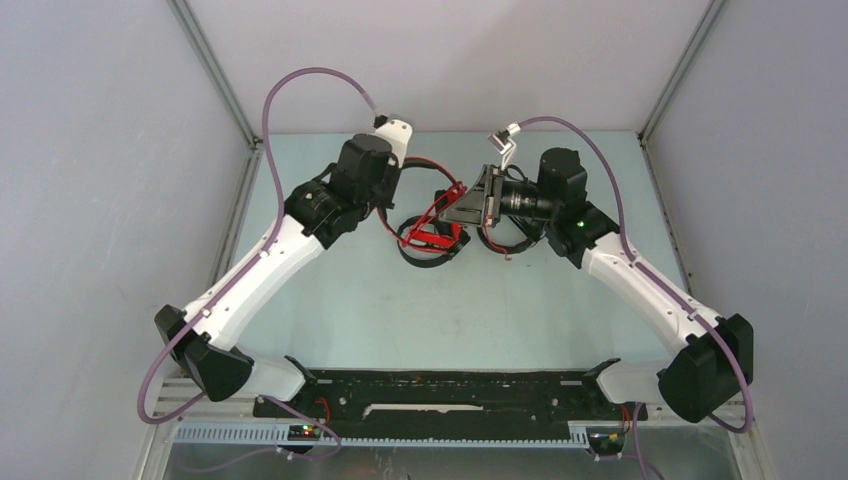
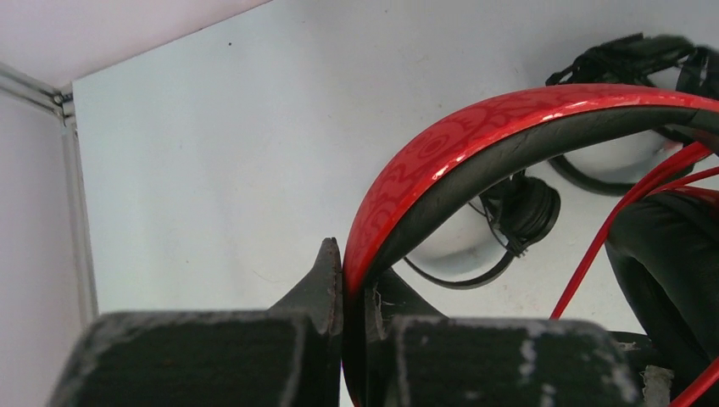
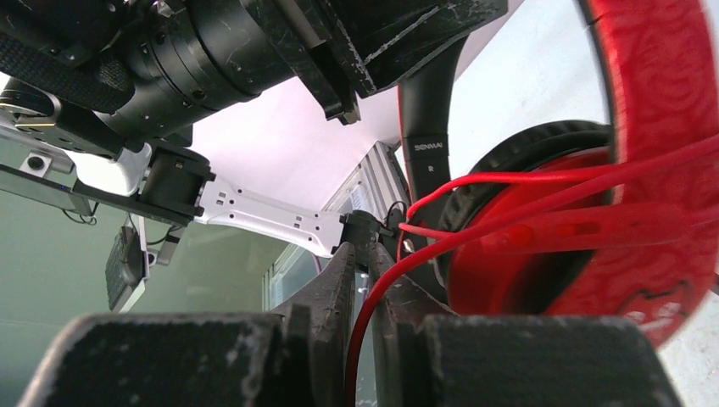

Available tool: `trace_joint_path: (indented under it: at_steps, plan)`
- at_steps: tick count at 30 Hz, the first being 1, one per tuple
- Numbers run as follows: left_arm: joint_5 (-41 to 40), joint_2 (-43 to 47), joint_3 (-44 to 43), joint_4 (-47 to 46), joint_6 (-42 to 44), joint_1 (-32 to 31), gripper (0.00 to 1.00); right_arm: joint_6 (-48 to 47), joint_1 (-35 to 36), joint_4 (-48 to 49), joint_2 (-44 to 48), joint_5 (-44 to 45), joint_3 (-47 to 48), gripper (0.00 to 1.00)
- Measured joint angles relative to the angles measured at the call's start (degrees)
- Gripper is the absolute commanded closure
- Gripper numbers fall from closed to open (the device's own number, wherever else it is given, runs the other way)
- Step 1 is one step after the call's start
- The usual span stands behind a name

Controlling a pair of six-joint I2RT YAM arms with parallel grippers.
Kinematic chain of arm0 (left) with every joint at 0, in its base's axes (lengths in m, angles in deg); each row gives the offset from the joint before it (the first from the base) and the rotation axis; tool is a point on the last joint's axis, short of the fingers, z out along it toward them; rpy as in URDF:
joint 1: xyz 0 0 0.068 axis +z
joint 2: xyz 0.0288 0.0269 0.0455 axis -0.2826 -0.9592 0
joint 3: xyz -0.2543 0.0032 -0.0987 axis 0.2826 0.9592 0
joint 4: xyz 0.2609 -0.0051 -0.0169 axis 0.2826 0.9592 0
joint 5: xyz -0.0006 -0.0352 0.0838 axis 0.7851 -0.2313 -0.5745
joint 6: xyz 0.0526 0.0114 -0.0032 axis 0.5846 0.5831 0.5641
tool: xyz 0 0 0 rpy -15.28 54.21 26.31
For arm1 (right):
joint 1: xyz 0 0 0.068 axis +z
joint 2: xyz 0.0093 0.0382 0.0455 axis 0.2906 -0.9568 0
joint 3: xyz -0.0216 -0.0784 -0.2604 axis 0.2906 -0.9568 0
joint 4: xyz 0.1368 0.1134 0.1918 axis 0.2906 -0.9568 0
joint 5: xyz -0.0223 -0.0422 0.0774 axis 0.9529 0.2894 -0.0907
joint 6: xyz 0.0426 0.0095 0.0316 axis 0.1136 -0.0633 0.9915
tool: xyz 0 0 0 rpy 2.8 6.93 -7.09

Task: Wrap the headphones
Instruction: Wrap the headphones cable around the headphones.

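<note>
**A:** What does the left pincer (image 2: pixel 352 273) have?

**B:** It is clenched on the headband (image 2: pixel 475 136) of the red headset (image 1: pixel 437 228), which sits between the two wrists over the far middle of the table (image 1: pixel 400 330). The right pincer (image 3: pixel 363 254) has the red cable (image 3: pixel 359 339) running between its fingers. They stand a sliver apart, and I cannot tell whether they pinch it.

**A:** How will the headset handle?

**B:** It should be light, I judge. The band looks glossy and springy, so a narrow grip may slip or twist on it. The ear cup (image 3: pixel 526 148) is padded and soft, which makes it a poor hold. The cable is thin and limp and will likely spring out of its loops unless drawn taut. I would anchor on the band and wind with the cable.

**A:** Is anything in the way?

**B:** The left arm's wrist (image 3: pixel 212 51) crowds the top of the right wrist view, so there is little room to swing. The black headsets (image 2: pixel 519 210) lie on the table, well below the red one, and their thin cables could snag.
</note>
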Motion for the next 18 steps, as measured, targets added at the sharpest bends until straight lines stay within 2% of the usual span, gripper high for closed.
trace_joint_path:
  at_steps: [9,18]
  plan:
    - [-4.0,-0.3,0.0,-1.1,-9.5,0.0,1.00,-1.2,4.4,0.3,-0.7,3.6,1.9,0.80]
    - [-5.7,-0.6,0.0,-2.0,-17.0,0.0,1.00,-7.3,8.1,-3.3,-0.7,9.8,2.0,0.79]
